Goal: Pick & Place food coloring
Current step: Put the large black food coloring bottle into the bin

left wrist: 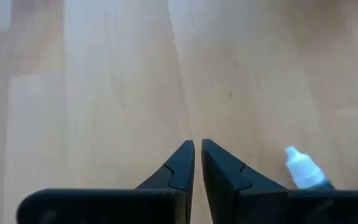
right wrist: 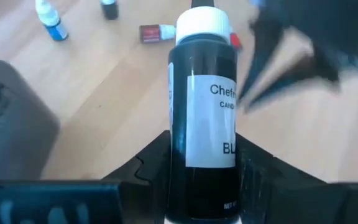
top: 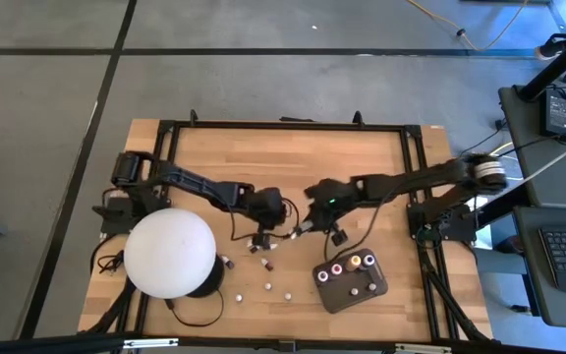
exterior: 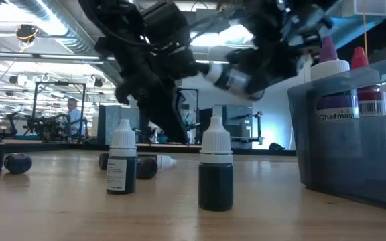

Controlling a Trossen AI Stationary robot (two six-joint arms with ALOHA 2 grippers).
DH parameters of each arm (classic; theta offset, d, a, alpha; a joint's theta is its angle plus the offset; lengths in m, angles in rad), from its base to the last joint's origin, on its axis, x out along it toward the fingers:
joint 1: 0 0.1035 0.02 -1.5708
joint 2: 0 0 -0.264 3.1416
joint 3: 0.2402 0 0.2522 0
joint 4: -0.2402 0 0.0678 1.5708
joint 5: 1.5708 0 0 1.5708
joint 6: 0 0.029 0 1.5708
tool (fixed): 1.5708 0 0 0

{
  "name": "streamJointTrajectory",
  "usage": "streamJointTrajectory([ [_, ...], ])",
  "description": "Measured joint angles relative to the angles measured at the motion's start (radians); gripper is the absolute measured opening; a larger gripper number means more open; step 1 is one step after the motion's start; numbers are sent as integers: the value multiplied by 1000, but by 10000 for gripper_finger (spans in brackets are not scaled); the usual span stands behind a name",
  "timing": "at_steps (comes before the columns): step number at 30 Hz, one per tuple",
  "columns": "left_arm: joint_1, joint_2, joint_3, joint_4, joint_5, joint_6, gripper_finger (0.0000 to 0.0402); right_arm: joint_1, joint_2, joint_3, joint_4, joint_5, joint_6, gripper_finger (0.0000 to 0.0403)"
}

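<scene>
My table (top: 224, 147) is a light wooden top in a black frame. On its near left side sits the big white dome (top: 169, 253), with a dark cable (top: 197, 317) looping out beside it. Toward the near right sits the dark grey tray (top: 362, 300), holding several capped bottles. Between dome and tray, small food coloring bottles (top: 267, 287) are scattered on the bare wood, some standing, some lying down. Seen from table height, two dark bottles with white caps (exterior: 216, 165) stand upright near the front.
</scene>
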Motion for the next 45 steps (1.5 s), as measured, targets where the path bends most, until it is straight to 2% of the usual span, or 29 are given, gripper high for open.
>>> streamJointTrajectory([
  [3, 24, -45, -67, 98, 18, 3, 29, -6, -138, -98, 34, 104, 73, 133],
  [5, 41, -70, -120, 173, 17, 12, 29, -7, -235, -174, 105, 179, 125, 133],
  [7, 56, -94, -168, 295, 17, 19, 29, -7, -322, -261, 202, 212, 185, 133],
  [10, 76, -108, -231, 467, 36, 20, 29, -7, -440, -420, 460, 256, 263, 132],
  [13, 91, -110, -269, 555, 53, 19, 29, -7, -508, -593, 775, 329, 300, 132],
  [16, 95, -112, -282, 630, 53, 10, 29, -7, -515, -729, 1058, 384, 304, 135],
  [19, 95, -110, -289, 769, 53, 2, 29, -7, -497, -801, 1239, 410, 312, 136],
  [25, 91, -112, -288, 1036, 53, 2, 28, -6, -471, -827, 1295, 412, 322, 138],
  [28, 91, -112, -286, 1117, 55, 1, 27, -5, -456, -827, 1313, 400, 321, 138],
  [36, 90, -100, -234, 1146, 88, -28, 47, -5, -409, -826, 1388, 395, 318, 139],
  [45, 86, 1, -142, 1148, 114, -79, 114, -5, -329, -813, 1468, 357, 321, 139],
])
